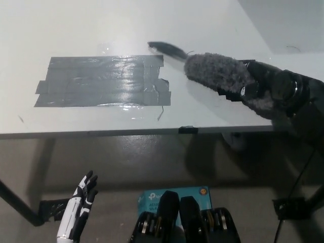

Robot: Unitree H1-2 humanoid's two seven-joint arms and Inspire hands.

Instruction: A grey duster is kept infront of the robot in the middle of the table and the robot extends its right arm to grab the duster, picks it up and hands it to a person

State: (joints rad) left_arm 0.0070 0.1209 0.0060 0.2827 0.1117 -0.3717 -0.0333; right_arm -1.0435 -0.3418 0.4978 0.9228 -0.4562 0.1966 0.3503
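A grey fluffy duster [217,73] with a black handle [166,49] lies over the right part of the white table [101,25], its handle pointing up-left. My black right hand [266,88] is closed around the duster's fluffy right end, near the table's front right edge. The handle end looks blurred. My white left hand [78,207] hangs below the table edge at the lower left, fingers apart, holding nothing.
A large patch of grey tape strips [104,81] covers the middle of the table. A blue-green box [172,197] lies on the floor below. A black table leg [17,205] slants at the lower left.
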